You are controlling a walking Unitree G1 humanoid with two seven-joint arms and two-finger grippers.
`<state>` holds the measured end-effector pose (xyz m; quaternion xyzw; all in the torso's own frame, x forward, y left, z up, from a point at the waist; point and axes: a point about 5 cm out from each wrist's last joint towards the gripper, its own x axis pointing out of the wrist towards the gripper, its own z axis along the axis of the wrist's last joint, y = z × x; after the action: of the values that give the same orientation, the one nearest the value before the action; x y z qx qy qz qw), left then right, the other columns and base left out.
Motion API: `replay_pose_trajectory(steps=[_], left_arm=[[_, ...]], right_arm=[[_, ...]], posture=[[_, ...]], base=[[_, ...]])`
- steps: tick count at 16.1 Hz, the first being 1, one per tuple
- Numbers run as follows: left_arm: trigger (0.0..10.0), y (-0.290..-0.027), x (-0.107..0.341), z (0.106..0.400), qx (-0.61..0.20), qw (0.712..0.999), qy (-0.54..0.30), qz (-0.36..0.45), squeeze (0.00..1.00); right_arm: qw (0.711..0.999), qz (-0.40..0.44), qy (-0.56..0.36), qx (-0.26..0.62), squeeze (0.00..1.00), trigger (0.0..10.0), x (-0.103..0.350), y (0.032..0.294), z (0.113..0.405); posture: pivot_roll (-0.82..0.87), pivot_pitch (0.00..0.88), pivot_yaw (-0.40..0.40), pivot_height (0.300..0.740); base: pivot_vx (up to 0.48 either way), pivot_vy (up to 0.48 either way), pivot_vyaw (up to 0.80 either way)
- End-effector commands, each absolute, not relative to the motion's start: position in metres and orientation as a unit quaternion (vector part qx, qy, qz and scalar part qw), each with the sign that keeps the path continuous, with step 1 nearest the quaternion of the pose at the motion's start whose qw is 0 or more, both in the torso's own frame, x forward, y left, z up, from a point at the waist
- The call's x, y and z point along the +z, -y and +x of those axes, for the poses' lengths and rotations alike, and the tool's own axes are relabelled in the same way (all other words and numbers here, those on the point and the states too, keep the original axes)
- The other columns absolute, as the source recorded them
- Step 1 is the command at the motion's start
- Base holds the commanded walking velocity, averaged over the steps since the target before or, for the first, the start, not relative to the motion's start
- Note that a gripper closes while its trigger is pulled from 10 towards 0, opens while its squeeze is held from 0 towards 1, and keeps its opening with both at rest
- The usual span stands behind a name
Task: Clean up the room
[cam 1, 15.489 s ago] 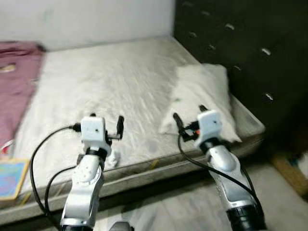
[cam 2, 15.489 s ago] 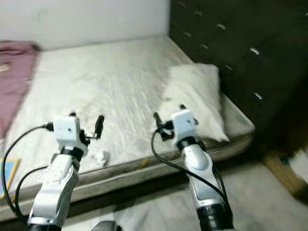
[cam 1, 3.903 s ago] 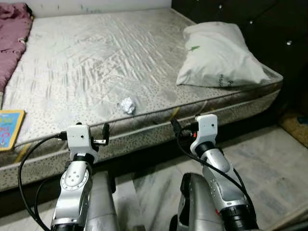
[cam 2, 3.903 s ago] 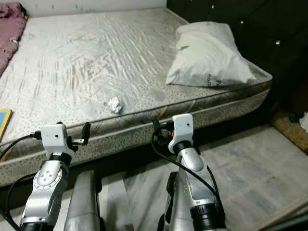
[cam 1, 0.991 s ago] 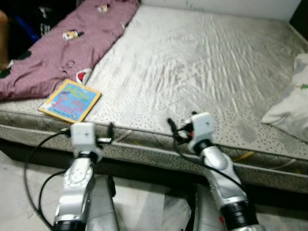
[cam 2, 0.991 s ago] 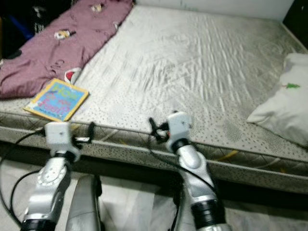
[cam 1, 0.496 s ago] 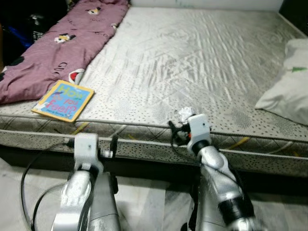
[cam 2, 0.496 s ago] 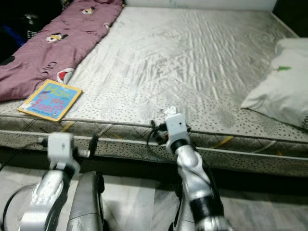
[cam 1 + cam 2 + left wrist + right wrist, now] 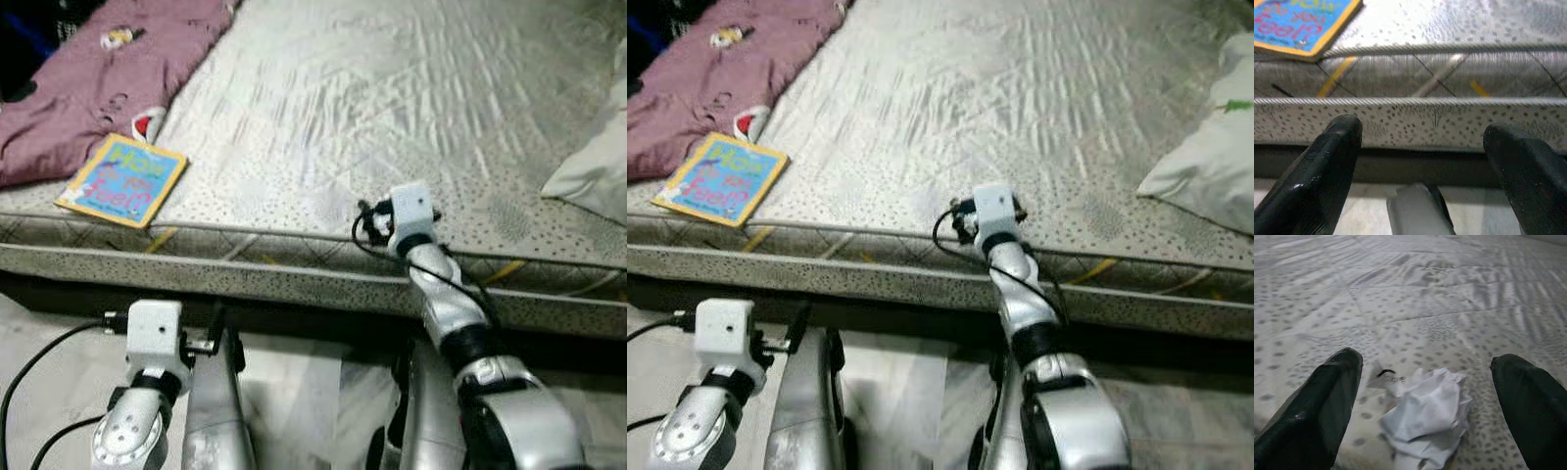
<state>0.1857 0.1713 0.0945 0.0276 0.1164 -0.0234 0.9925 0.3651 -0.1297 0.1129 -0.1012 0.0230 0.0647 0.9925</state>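
Near mattress [image 9: 323,127] edge, right hand [image 9: 1425,396] spread around crumpled paper [image 9: 1427,418]

My right arm stretches forward, its gripper [image 9: 1425,396] spread wide. My left gripper [image 9: 1420,161] hangs low by my side, fingers parted.

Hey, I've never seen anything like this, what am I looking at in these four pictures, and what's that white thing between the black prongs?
It is a humanoid robot tidying a bedroom. Two pictures come from cameras in its head, looking down at a bare mattress. The other two come from cameras on its wrists. The black prongs are each claw's fingers. The right claw is open over the mattress edge, with a crumpled paper ball between its fingers, not yet gripped. The left claw hangs low and open, facing the mattress side. Also on the bed: a colourful book, a maroon blanket and a white pillow.
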Motion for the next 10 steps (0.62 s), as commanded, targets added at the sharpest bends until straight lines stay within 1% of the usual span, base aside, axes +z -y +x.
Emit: replay_pose_trajectory(steps=[1,4,7,8,10], left_arm=[[10.0,-0.171,0.097,0.183,-0.027,0.992,-0.120,0.033,0.00],[10.0,-0.169,0.100,0.178,-0.031,0.991,-0.130,0.031,0.00],[10.0,-0.169,0.101,0.174,-0.027,0.990,-0.138,0.030,0.00],[10.0,-0.169,0.101,0.174,-0.026,0.989,-0.140,0.030,0.00],[10.0,-0.168,0.100,0.175,-0.019,0.989,-0.144,0.023,0.00]], right_arm=[[0.993,-0.098,-0.026,0.057,0.00,10.0,0.111,0.130,0.366],[0.994,-0.107,-0.027,0.025,0.00,10.0,0.113,0.129,0.372],[0.992,-0.109,-0.065,0.005,0.00,10.0,0.098,0.125,0.368],[0.992,-0.101,-0.071,0.009,0.00,0.0,0.096,0.122,0.367],[0.992,-0.102,-0.076,0.024,0.00,0.0,0.091,0.115,0.365]], posture=[[0.29,0.177,0.012,0.489],[0.31,0.193,0.006,0.489],[0.31,0.203,0.002,0.489],[0.31,0.202,0.000,0.489],[0.31,0.199,-0.005,0.489]], base=[[0.000,0.000,0.00],[0.000,0.000,0.00],[0.000,0.000,0.00],[0.000,0.000,0.00],[0.000,0.000,0.00]])
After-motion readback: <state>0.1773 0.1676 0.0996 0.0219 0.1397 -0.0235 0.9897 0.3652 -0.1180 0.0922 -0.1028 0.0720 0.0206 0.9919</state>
